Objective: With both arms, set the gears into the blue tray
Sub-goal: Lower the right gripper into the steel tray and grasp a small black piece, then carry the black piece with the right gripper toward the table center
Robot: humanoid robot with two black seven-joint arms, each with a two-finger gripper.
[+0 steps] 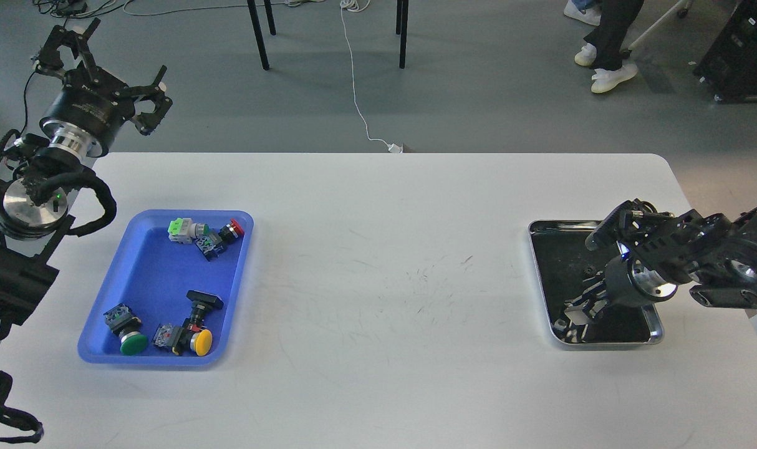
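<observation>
One white bench (378,262) fills my view, with grey floor beyond it, chair legs (328,31), a white cable (356,93) and someone's white shoes (603,68) at the far edge. Two trays sit on it, well apart. The blue tray (148,280) on my left holds five push-button switches (194,330): two green, one red, one yellow, one black. The steel tray (544,249) on my right has a dark inside; one small black gear (589,270) shows there, though I cannot count more. My right gripper (581,308) reaches down into that tray, covering much of it; whether its jaws are apart or closed I cannot tell. My left gripper (104,65) hangs off the bench's far-left corner, jaws spread wide, holding nothing.
</observation>
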